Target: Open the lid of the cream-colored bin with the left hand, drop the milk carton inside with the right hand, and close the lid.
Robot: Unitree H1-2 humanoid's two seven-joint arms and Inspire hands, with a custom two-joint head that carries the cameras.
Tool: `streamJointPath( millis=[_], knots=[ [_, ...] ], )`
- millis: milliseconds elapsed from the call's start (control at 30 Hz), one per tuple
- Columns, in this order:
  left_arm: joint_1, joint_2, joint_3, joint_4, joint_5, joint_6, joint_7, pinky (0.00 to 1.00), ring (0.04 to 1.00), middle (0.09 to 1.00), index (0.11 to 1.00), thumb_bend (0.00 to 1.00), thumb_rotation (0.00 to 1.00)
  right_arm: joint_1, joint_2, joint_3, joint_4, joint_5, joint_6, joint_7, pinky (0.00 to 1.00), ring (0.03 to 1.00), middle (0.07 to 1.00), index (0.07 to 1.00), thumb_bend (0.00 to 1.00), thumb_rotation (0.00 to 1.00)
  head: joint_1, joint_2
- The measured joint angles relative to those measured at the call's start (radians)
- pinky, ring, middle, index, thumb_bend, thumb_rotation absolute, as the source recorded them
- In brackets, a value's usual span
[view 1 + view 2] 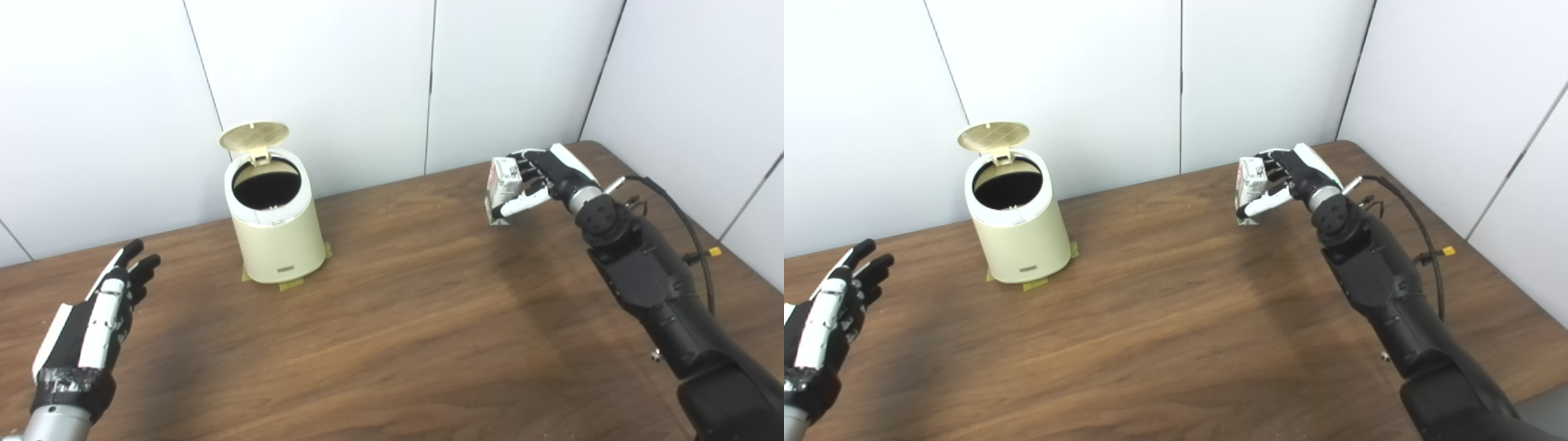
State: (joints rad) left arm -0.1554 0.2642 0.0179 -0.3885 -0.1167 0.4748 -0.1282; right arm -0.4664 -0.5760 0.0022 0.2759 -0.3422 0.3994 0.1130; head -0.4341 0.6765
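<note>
We are seeing only part of the small white milk carton [503, 184], since the right hand [545, 177] is covering the side behind its fingers. We cannot read its print. The cream-colored plastic bin [275, 226] is showing only darkness inside. The picture's edge is cutting off the left hand [821, 324].

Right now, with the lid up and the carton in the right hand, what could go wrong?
1. The milk carton is far from the bin; the right hand could lose it while crossing.
2. The opening is narrow, so the carton may catch the rim.
3. The lid stands unheld and might drop.
</note>
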Motion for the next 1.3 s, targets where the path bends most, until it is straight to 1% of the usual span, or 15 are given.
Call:
streamJointPath(
  millis=[100, 133, 167, 200, 233, 267, 300, 333, 367, 433, 633, 900, 1033, 1167, 1300],
  knots=[
    [0.000, 0.000, 0.000, 0.000, 0.003, 0.000, 0.001, 1.00, 0.957, 0.903, 0.963, 0.19, 1.00, 0.001, 0.000, -0.001, 0.000, 0.000, -0.006, -0.002, 0.67, 0.714, 0.746, 0.752, 0.96, 0.18, 0.000, 0.000],
    [0.000, 0.000, 0.000, 0.000, 0.003, 0.000, 0.000, 1.00, 0.962, 0.906, 0.968, 0.19, 1.00, 0.001, 0.001, -0.001, 0.000, 0.000, -0.008, -0.004, 0.63, 0.677, 0.719, 0.737, 0.95, 0.16, 0.000, 0.000],
    [0.000, 0.000, -0.001, 0.000, 0.004, 0.000, 0.000, 1.00, 0.967, 0.910, 0.973, 0.19, 1.00, 0.003, 0.001, -0.002, 0.000, 0.000, -0.012, -0.008, 0.57, 0.634, 0.688, 0.718, 0.93, 0.15, 0.000, 0.000],
    [0.000, 0.000, -0.001, 0.000, 0.004, 0.000, 0.000, 1.00, 0.970, 0.913, 0.974, 0.19, 1.00, 0.006, 0.003, -0.004, 0.000, -0.002, -0.014, -0.021, 0.52, 0.585, 0.643, 0.678, 0.92, 0.12, 0.000, 0.000],
    [0.000, 0.000, -0.001, 0.000, 0.003, 0.000, 0.000, 1.00, 0.970, 0.914, 0.973, 0.19, 1.00, 0.010, 0.004, -0.004, 0.001, -0.008, -0.018, -0.040, 0.49, 0.542, 0.598, 0.629, 0.90, 0.09, 0.000, 0.000],
    [0.000, 0.000, -0.002, 0.000, 0.003, 0.000, 0.000, 1.00, 0.970, 0.914, 0.972, 0.19, 1.00, 0.014, 0.006, -0.003, 0.005, -0.019, -0.033, -0.065, 0.48, 0.529, 0.584, 0.613, 0.90, 0.07, -0.003, -0.003],
    [0.000, 0.000, -0.002, 0.000, 0.003, 0.000, 0.000, 1.00, 0.969, 0.915, 0.972, 0.19, 1.00, 0.017, 0.008, -0.004, 0.013, -0.023, -0.052, -0.083, 0.45, 0.502, 0.525, 0.565, 0.72, 0.04, -0.003, -0.003],
    [0.000, 0.000, -0.002, 0.000, 0.004, 0.000, 0.000, 1.00, 0.969, 0.915, 0.973, 0.19, 1.00, 0.019, 0.011, -0.007, 0.020, -0.024, -0.065, -0.103, 0.42, 0.470, 0.482, 0.537, 0.61, 0.02, -0.003, -0.003],
    [0.000, 0.000, -0.002, 0.000, 0.004, 0.000, 0.000, 1.00, 0.969, 0.914, 0.975, 0.18, 1.00, 0.022, 0.015, -0.011, 0.024, -0.024, -0.078, -0.118, 0.39, 0.447, 0.466, 0.524, 0.57, 0.01, -0.003, -0.003],
    [0.000, -0.001, -0.001, 0.000, -0.002, 0.000, 0.001, 1.00, 0.976, 0.920, 0.976, 0.18, 1.00, 0.029, 0.025, -0.012, 0.026, -0.029, -0.099, -0.144, 0.37, 0.416, 0.476, 0.511, 0.53, 0.00, -0.009, -0.005],
    [0.000, -0.003, 0.006, 0.000, -0.068, 0.000, 0.011, 1.00, 0.998, 0.943, 0.995, 0.21, 1.00, 0.035, 0.033, 0.013, 0.018, -0.068, -0.133, -0.162, 0.38, 0.399, 0.485, 0.510, 0.52, 0.00, -0.006, -0.009],
    [0.000, -0.001, -0.005, 0.000, -0.089, 0.000, 0.044, 1.00, 0.994, 0.948, 0.993, 0.18, 1.00, 0.043, 0.044, 0.010, 0.018, -0.082, -0.142, -0.196, 0.38, 0.393, 0.494, 0.513, 0.52, 0.00, -0.011, -0.011],
    [0.000, 0.003, -0.016, -0.001, -0.089, 0.000, 0.050, 1.00, 0.996, 0.947, 0.990, 0.18, 1.00, 0.058, 0.052, 0.007, 0.003, -0.095, -0.144, -0.222, 0.35, 0.380, 0.492, 0.522, 0.52, 0.00, -0.002, -0.012],
    [0.002, 0.003, -0.020, -0.003, -0.091, 0.000, 0.059, 1.00, 0.999, 0.947, 0.993, 0.17, 1.00, 0.093, 0.066, 0.005, -0.062, -0.125, -0.145, -0.244, 0.29, 0.358, 0.486, 0.544, 0.51, 0.00, 0.015, -0.015],
    [0.006, 0.003, -0.032, -0.012, -0.088, 0.000, 0.078, 1.00, 1.000, 0.946, 0.988, 0.16, 1.00, 0.125, 0.098, 0.004, -0.182, -0.149, -0.152, -0.264, 0.31, 0.366, 0.502, 0.523, 0.51, 0.00, 0.049, -0.023]
  ],
)
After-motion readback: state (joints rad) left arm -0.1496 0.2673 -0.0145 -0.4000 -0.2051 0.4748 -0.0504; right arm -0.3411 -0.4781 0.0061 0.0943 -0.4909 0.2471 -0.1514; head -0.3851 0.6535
